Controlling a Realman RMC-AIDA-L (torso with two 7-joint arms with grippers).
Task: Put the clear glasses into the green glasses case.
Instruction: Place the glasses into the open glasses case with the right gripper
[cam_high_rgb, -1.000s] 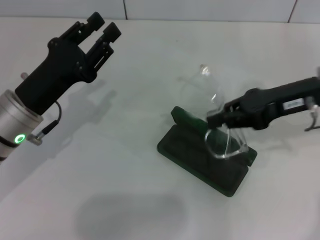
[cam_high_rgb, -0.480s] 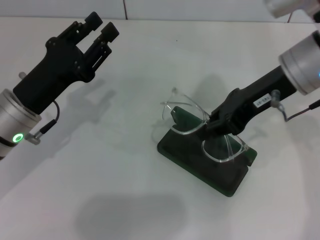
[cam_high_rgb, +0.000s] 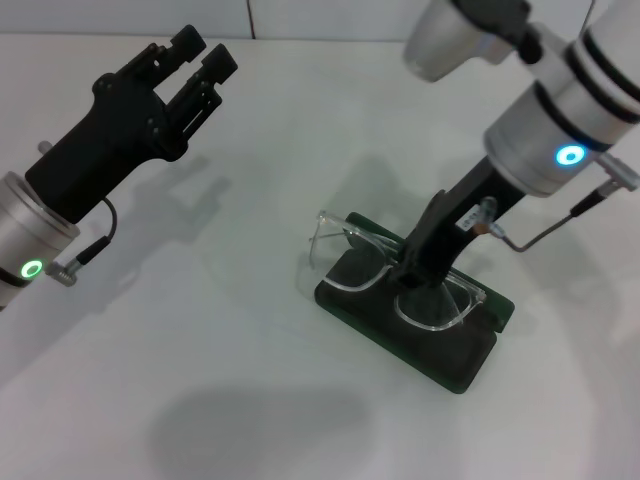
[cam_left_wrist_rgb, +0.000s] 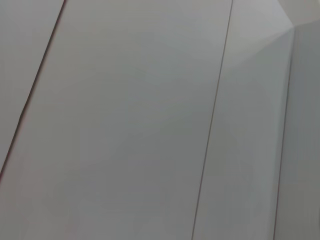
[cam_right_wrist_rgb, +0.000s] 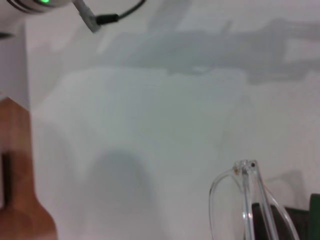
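Two arms in head view. Right end effector (cam_high_rgb: 412, 272) down over dark green open glasses case (cam_high_rgb: 450, 350) on white bench (cam_high_rgb: 250, 380), fingers closed on bridge of clear transparent-framed glasses (cam_high_rgb: 440, 305). Glasses lie across case; one lens and arm (cam_high_rgb: 330, 240) overhang its edge. Left end effector (cam_high_rgb: 205, 55) raised, well apart, fingers narrowly parted, holding nothing.

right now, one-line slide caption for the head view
Right end effector lowers the clear glasses onto the open green glasses case; left end effector idle, raised.
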